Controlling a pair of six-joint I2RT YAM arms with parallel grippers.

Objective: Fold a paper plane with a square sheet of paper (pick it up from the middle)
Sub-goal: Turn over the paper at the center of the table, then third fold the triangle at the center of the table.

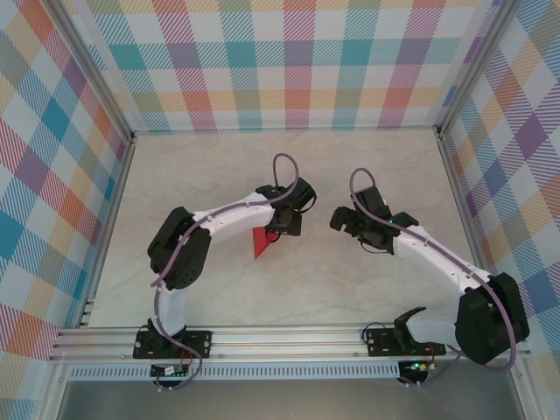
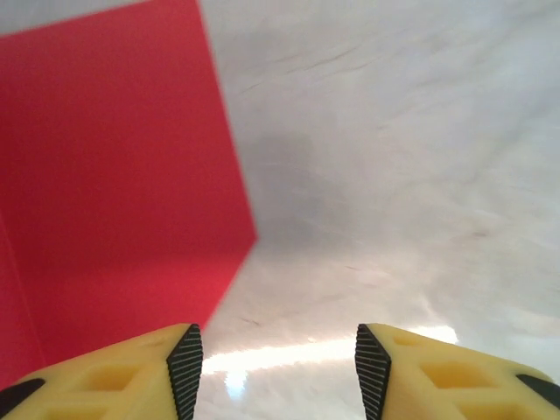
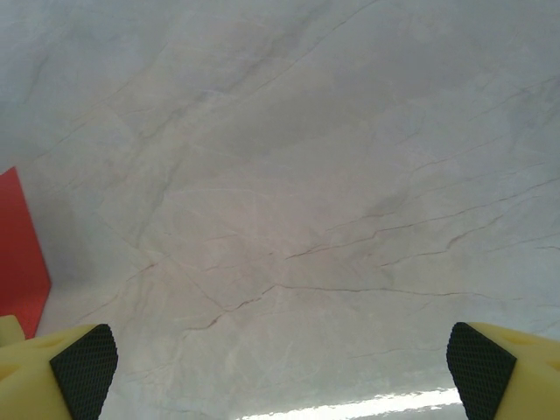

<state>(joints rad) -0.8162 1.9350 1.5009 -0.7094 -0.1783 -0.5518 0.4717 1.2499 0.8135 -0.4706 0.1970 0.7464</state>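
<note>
The red sheet of paper (image 1: 261,243), folded to a pointed shape, stands on the marble table beside the left wrist. In the left wrist view the paper (image 2: 114,175) covers the left side, one corner pointing right, with a crease near its left edge. My left gripper (image 2: 276,367) is open just right of the paper, with bare table between its yellow fingers (image 2: 179,363). From above, the left gripper (image 1: 287,224) hangs at the paper's upper right. My right gripper (image 1: 343,219) stands wide open and empty further right. The right wrist view catches the paper's edge (image 3: 19,254) at far left.
The pale marble tabletop (image 1: 367,166) is walled by checked panels at the back and sides. An aluminium rail (image 1: 280,343) with both arm bases runs along the near edge. The two grippers face each other a short gap apart at mid-table.
</note>
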